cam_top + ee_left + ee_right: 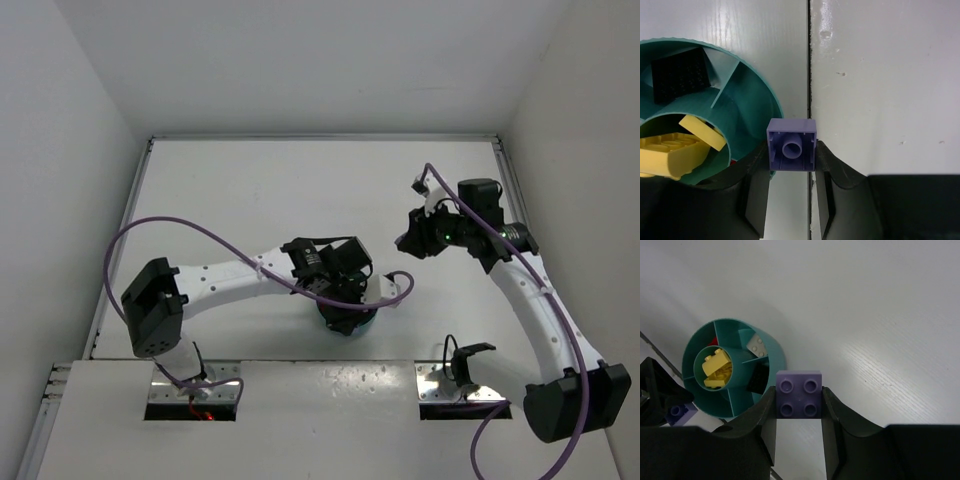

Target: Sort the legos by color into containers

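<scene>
Left end effector (792,152) clamps a lilac plastic brick (792,142), hollow underside showing, with the round teal plastic dish (752,107) just to its left; right end effector (799,400) grips a studded lilac square brick (799,390), dish at its left.

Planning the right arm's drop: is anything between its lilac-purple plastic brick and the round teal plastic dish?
Partly. The left gripper, jaws shut on its own lilac-purple plastic brick, hangs at the round teal plastic dish's rim; from above its wrist covers most of the dish. Nothing else visible blocks the right gripper's held brick.
</scene>
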Robot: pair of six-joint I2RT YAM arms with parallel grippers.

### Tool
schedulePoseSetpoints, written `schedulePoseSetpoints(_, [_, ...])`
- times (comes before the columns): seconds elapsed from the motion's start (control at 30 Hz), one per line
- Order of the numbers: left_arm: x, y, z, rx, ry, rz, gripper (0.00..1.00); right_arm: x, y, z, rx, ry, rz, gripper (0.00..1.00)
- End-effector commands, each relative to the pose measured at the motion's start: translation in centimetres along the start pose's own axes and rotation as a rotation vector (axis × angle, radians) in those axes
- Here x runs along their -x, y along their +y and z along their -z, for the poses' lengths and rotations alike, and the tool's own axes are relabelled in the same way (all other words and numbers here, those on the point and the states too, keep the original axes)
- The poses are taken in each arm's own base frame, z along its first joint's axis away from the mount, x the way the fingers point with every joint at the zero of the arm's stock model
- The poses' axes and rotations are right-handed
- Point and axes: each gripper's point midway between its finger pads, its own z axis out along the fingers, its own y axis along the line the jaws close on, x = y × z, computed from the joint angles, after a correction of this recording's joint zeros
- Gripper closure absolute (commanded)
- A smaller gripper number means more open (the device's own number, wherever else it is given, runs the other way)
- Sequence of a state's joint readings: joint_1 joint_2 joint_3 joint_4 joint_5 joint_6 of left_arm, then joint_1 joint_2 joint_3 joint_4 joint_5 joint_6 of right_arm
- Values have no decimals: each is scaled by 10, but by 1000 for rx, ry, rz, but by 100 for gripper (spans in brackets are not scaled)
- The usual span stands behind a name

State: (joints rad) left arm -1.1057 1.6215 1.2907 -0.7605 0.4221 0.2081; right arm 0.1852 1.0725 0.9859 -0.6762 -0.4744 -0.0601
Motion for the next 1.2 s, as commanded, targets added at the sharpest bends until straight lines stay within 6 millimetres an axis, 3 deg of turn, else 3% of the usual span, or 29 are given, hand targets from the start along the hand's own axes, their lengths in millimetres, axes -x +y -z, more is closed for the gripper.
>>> schedulePoseSetpoints(0.0, [19,6,5,35,-47,-2,77,3,-1,2,-2,-31,6,99])
schedulePoseSetpoints(0.2, [21,14,8,85,-44,5,76,5,-2,2,-4,-38,11,99])
schedulePoseSetpoints(0.4, [23,37,16,169,-62,61,72,4,-1,4,-4,-38,20,99])
schedulePoseSetpoints(0.53, [24,40,20,197,-65,69,64,4,-1,4,-4,-38,20,99])
schedulePoseSetpoints(0.8, [29,46,34,259,-94,57,34,3,3,4,15,-34,25,99])
schedulePoseSetpoints(0.87, [31,46,37,270,-102,55,32,3,4,4,27,-37,36,99])
schedulePoseSetpoints(0.97, [36,44,50,274,-139,49,32,-2,12,6,72,-31,67,99])
schedulePoseSetpoints(1.07, [55,50,85,323,-235,46,32,-6,31,16,149,-40,165,99])
schedulePoseSetpoints(1.17, [69,73,141,424,-358,136,32,-14,53,26,253,-16,204,99])
